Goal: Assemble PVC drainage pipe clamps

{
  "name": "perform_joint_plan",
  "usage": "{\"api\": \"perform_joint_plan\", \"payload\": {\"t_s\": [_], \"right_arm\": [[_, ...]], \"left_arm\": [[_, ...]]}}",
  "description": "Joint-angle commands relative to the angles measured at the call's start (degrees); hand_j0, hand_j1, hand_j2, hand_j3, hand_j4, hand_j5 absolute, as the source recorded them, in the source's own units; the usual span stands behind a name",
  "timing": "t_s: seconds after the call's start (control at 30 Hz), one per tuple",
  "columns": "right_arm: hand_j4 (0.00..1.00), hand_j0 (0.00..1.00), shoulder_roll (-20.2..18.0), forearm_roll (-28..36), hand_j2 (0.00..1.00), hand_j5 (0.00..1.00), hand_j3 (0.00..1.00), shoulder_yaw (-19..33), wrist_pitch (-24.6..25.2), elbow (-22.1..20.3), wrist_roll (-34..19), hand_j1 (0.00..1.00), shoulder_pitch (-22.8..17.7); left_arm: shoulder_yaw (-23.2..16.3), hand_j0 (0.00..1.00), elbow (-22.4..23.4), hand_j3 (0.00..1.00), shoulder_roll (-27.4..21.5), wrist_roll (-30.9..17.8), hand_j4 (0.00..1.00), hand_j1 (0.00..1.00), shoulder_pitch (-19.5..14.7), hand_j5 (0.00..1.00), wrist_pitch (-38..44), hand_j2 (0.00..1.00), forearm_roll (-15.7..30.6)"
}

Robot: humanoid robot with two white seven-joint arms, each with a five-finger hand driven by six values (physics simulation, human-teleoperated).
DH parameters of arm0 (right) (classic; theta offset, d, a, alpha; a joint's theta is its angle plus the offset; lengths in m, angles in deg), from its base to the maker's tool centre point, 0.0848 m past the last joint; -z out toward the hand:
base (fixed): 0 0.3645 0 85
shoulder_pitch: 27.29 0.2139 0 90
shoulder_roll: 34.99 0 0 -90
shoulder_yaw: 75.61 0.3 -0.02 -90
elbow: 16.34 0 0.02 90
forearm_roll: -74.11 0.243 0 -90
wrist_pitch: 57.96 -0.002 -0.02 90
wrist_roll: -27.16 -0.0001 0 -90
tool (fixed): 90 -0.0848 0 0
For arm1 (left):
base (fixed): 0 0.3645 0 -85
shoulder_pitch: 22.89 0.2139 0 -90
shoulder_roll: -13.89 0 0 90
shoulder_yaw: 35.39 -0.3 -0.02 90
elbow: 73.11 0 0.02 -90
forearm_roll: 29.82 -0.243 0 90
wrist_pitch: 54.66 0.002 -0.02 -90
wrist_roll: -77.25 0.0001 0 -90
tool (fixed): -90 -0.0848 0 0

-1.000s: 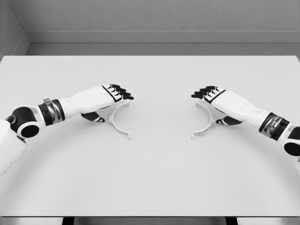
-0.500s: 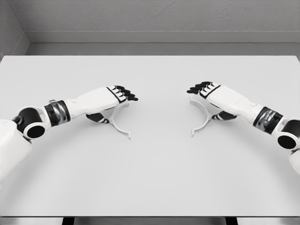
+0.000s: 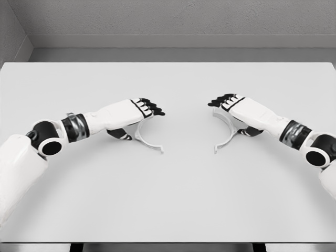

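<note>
Scene: a pale grey surface seen from above, with two white arms reaching in from the lower corners toward its middle.
Left hand: palm down over the left half of the surface, black fingers stretched toward the centre, thumb curled down beneath the palm.
Left clamp: a white half-ring lying under and just right of the left hand, its open side facing the centre; its upper end disappears under the fingers and its lower end, a small flat tab, lies free on the surface below and right of the hand.
Left grip: the fingers lie over the top of the arc and the thumb sits at its outer side, so the hand looks closed around the half-ring, though the contact itself is hidden by the palm.
Right hand: palm down over the right half, black fingers pointing left toward the centre, thumb tucked under.
Right clamp: a mirrored white half-ring, open side facing the centre; its upper end shows just below the fingertips, its middle passes beneath the palm, and its lower tab rests free on the surface below and left of the hand.
Right grip: fingers above the arc and thumb at its outer side, apparently closed on it; the contact is again hidden.
Between the halves: the two clamps lie well apart, open sides facing one another across bare surface.
</note>
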Motion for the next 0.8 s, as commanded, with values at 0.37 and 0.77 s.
{"api": "perform_joint_plan", "payload": {"t_s": [0.37,0.77], "right_arm": [[1.0,1.0,1.0,0.2,1.0,1.0,1.0,-0.6,0.0,-3.9,-0.3,1.0,-0.1],[1.0,1.0,1.9,0.2,1.0,1.0,1.0,-2.3,0.0,-3.9,-0.3,1.0,0.0]], "left_arm": [[0.0,1.0,0.1,1.0,2.0,-0.1,1.0,1.0,-0.7,1.0,0.1,1.0,-0.7],[0.9,1.0,1.0,1.0,2.1,-0.1,1.0,1.0,-1.7,1.0,0.1,1.0,-0.9]]}}
